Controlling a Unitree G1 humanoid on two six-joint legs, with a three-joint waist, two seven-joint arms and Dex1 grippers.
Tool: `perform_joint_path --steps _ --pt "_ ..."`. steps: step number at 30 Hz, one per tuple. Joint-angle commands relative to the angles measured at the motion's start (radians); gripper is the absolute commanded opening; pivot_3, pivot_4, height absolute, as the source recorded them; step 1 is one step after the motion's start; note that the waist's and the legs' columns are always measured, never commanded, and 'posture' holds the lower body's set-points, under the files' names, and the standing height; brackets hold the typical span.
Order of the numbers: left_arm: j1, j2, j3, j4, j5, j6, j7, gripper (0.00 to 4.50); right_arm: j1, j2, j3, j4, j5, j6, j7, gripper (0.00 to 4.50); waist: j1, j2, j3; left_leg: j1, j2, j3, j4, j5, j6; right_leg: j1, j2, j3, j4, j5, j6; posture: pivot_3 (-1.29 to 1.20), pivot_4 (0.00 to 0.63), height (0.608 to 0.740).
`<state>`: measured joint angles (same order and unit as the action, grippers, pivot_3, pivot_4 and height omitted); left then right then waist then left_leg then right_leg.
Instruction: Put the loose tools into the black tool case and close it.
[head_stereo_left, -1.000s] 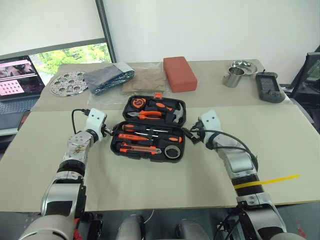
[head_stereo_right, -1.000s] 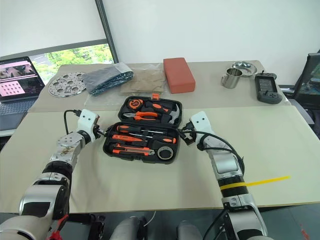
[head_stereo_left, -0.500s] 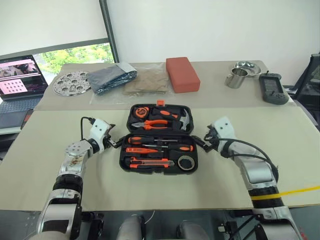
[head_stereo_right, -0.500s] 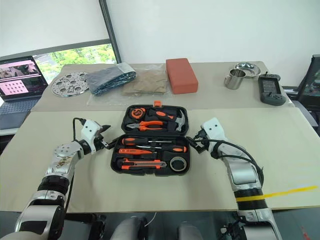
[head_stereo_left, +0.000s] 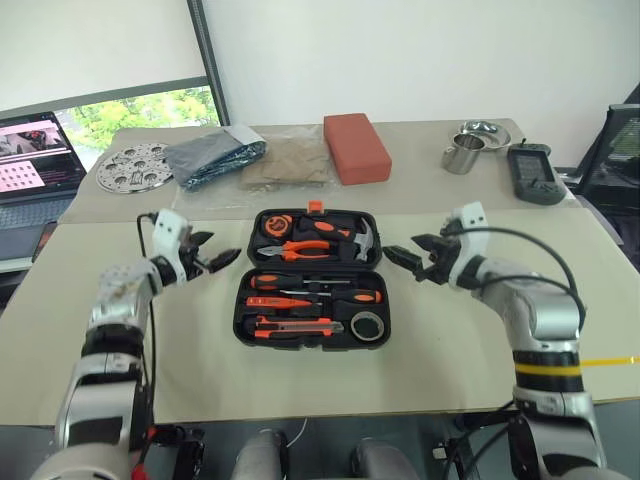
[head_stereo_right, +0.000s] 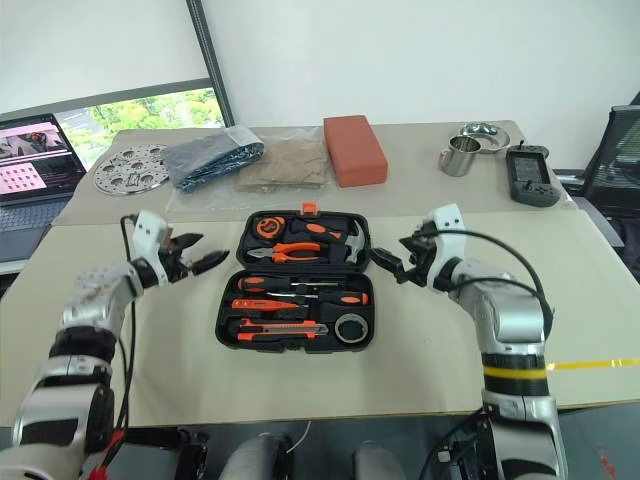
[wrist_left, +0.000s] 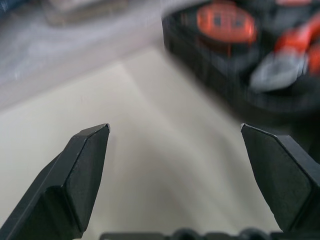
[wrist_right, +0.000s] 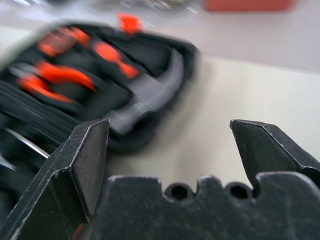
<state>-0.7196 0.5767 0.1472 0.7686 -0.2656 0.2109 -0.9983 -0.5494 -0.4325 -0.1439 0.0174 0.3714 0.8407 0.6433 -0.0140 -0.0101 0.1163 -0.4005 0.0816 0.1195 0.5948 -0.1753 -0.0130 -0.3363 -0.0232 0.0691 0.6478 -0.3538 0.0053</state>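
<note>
Both grippers have lifted away from the case's sides: left gripper (head_stereo_left: 207, 256) and right gripper (head_stereo_left: 413, 257) hang wide open, empty. Between them, mid-table, the black tool case (head_stereo_left: 309, 314) lies open, tools slotted. Best catch the far lid edge evenly and fold it over squarely.

Nothing legible anywhere here: the tools in the black tool case (head_stereo_left: 310, 278) carry marks too small to make out, and the laptop screen (head_stereo_left: 35, 152) at the far left shows pink panels, but no words or numbers come through
</note>
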Motion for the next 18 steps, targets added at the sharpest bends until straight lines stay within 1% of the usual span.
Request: perform_joint_path --steps 1,3,6,8,12,13,14,18 --pt "-0.116 0.011 0.017 0.138 -0.040 0.135 -0.091 4.50 -0.112 -0.022 -0.006 0.167 0.026 0.060 0.023 4.47 -0.001 0.000 0.000 0.000 0.000 0.001 0.000 0.000 0.000 0.000 0.000 0.000 0.000 0.000 0.000 0.00 0.150 0.740" --pt "-0.191 0.001 0.023 0.244 -0.023 0.150 -0.068 4.50 -0.200 -0.037 0.009 0.297 0.012 0.106 0.023 4.47 -0.001 0.000 0.000 -0.002 0.000 0.001 0.000 0.000 0.000 -0.002 0.000 0.000 0.000 0.000 0.000 0.00 0.150 0.740" --pt "-0.274 -0.015 0.034 0.374 -0.004 0.175 -0.011 4.50 -0.294 -0.048 0.032 0.433 0.022 0.120 0.094 4.47 -0.001 0.000 0.000 -0.004 0.000 0.001 -0.001 0.000 0.000 -0.005 0.000 0.000 0.000 0.000 0.000 0.00 0.150 0.740" --pt "-0.308 -0.027 0.041 0.426 0.000 0.188 0.016 4.50 -0.343 -0.050 0.046 0.508 0.016 0.116 0.128 4.47 -0.003 0.000 0.000 -0.005 0.000 0.001 0.000 0.001 -0.001 -0.006 0.000 0.000 0.001 0.000 0.000 0.00 0.150 0.740" --pt "-0.362 -0.050 0.071 0.488 -0.013 0.254 0.070 4.50 -0.448 -0.049 0.048 0.678 0.010 0.136 0.166 4.47 -0.003 0.000 0.000 -0.007 0.000 0.001 -0.002 0.003 -0.004 -0.011 0.000 0.000 0.002 0.000 0.000 0.00 0.150 0.740" --pt "-0.374 -0.054 0.082 0.500 -0.019 0.279 0.085 4.50 -0.473 -0.047 0.049 0.722 0.007 0.139 0.173 4.47 -0.003 0.000 0.000 -0.009 0.000 0.002 -0.002 0.007 -0.010 -0.014 0.000 0.000 0.003 0.000 0.000 0.00 0.150 0.740" --pt "-0.384 -0.057 0.093 0.508 -0.024 0.300 0.096 4.50 -0.495 -0.044 0.048 0.761 0.004 0.139 0.177 4.47 -0.003 0.000 0.000 -0.010 0.000 0.002 -0.003 0.008 -0.012 -0.015 0.000 0.000 0.003 0.000 0.000 0.00 0.150 0.740" --pt "-0.405 -0.065 0.123 0.529 -0.024 0.354 0.147 4.50 -0.577 -0.031 0.032 0.914 -0.007 0.124 0.165 4.47 -0.005 0.000 0.000 -0.010 0.001 0.003 -0.003 0.008 -0.012 -0.017 0.000 0.000 0.009 0.000 0.000 0.00 0.150 0.740"
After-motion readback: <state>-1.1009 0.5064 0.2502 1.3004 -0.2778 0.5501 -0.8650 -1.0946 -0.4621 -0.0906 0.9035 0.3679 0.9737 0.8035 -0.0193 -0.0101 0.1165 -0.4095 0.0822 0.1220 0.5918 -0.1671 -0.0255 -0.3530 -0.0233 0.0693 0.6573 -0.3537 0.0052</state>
